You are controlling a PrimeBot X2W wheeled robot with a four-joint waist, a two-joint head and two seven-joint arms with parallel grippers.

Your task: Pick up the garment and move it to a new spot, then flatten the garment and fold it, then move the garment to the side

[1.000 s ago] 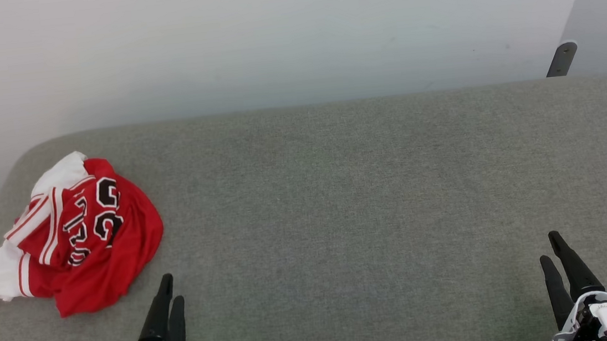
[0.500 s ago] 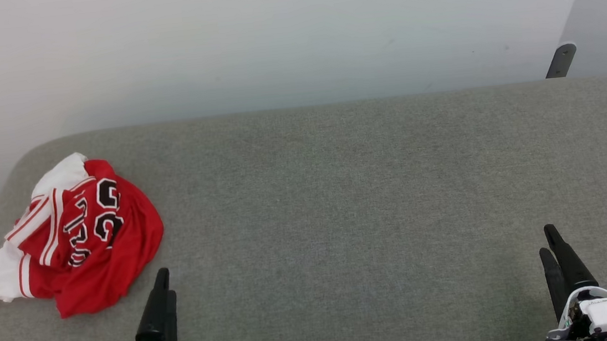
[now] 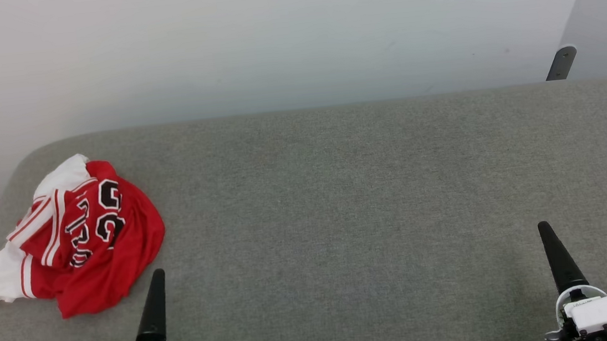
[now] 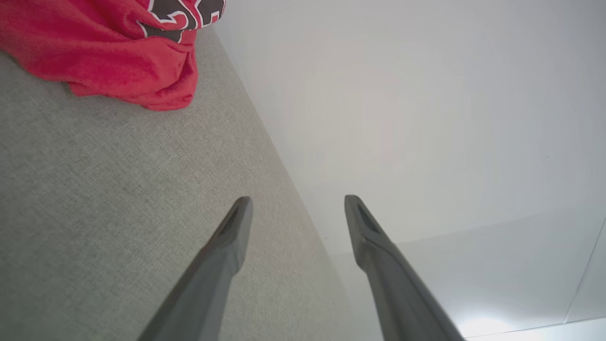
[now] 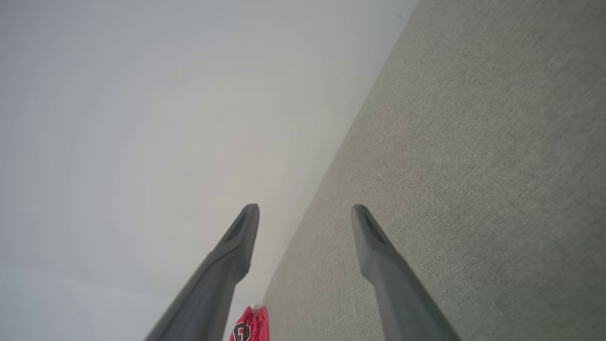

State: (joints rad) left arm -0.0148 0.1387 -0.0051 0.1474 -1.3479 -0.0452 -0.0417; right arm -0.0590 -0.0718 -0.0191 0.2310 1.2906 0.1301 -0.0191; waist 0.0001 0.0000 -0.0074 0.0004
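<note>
1. Looking down from the head view, I see the garment crumpled in a heap at the left of the frame. It lies on the grey bench near the rounded left corner, with a white sleeve trailing toward the bench's left edge. The heap's longer run goes from that sleeve at lower left up toward the right. The left hand sits at lower left, fingers edge-on, its tip just beside the heap's near red hem but apart from it. From that hand the garment lies up and to the left. The right hand is at lower right, well apart from the cloth. The left arm is plainly nearer, so I'd expect the first reach to be its job.
2. Turning to the left wrist view, the left hand has its fingers spread wide with nothing between them. The garment sits in the upper left corner, off the fingers' line, so the hand would need to swing that way.
3. Moving to the right wrist view, the right hand is likewise spread and empty over bare bench. A scrap of the garment peeps in at the bottom edge, far off.
</note>
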